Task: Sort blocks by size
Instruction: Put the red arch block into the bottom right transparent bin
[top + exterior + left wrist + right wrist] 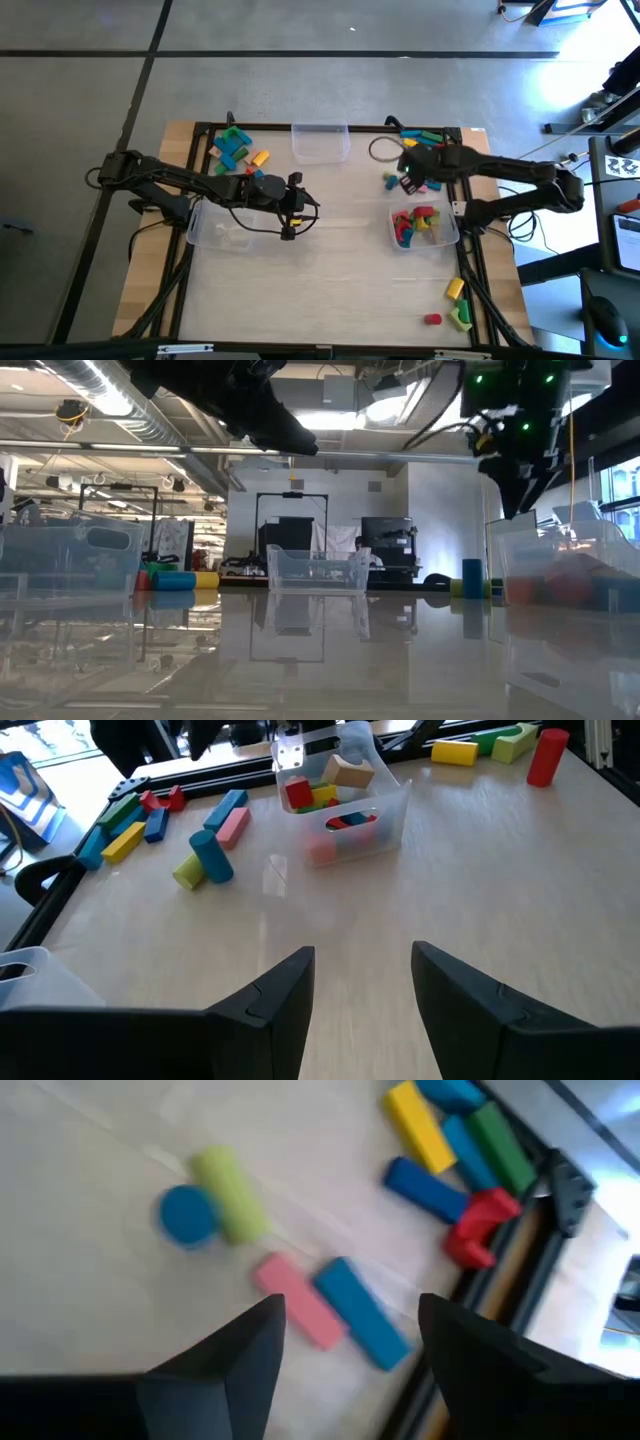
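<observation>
Tabletop [330, 290]: pale wood grain, black frame rails.

Bins clear; right-hand bin [447, 234] holds red, yellow, green, blue blocks.

Right wrist view:
- pink bar [299, 1300]
- blue bar [361, 1312]
- yellow-green cylinder [229, 1193]
- blue cylinder [187, 1214]
- yellow bar [419, 1125]
- green bar [502, 1145]
- red arch piece [479, 1225]

Near edge: yellow block [455, 288], red cylinder [432, 319], green piece [462, 317].

Both pincers dark: left pincer [362, 982], right pincer [350, 1340].

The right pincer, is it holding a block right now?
No. In the right wrist view the right pincer is open and empty, above a pink block and a blue bar on the table.
</observation>
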